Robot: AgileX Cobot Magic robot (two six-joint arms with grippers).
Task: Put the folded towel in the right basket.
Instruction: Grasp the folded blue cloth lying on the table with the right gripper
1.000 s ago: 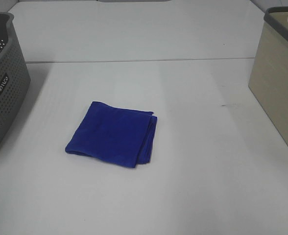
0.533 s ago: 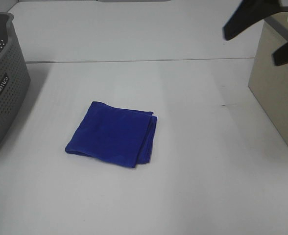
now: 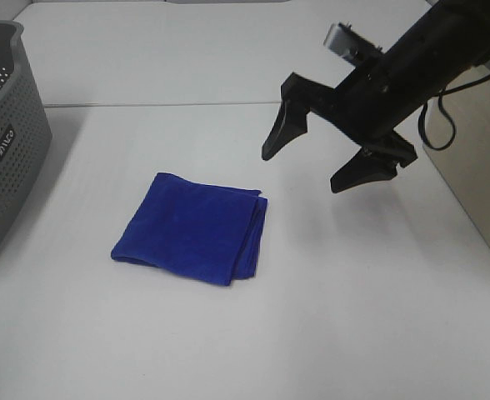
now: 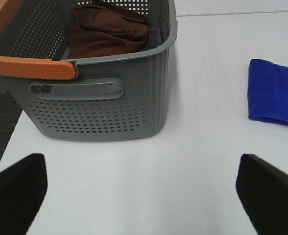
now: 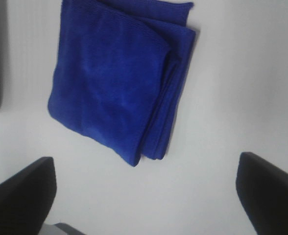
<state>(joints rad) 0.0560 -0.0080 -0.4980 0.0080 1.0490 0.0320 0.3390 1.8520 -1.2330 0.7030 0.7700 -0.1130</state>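
Note:
The folded blue towel (image 3: 191, 229) lies flat on the white table, left of centre. It also shows in the right wrist view (image 5: 119, 81) and at the edge of the left wrist view (image 4: 276, 93). My right gripper (image 3: 312, 162) is open and empty, hanging above the table to the right of the towel. The right basket (image 3: 474, 137), beige with a grey rim, stands at the right edge. My left gripper (image 4: 144, 191) is open and empty near the left basket; it does not show in the exterior view.
A grey perforated basket (image 3: 3, 142) stands at the left edge. In the left wrist view this basket (image 4: 100, 105) holds a brown cloth (image 4: 107, 32) and has an orange handle (image 4: 29, 66).
My right arm has swung in from the upper right, down and to the left, and now hangs open beside the towel. The towel has not moved.

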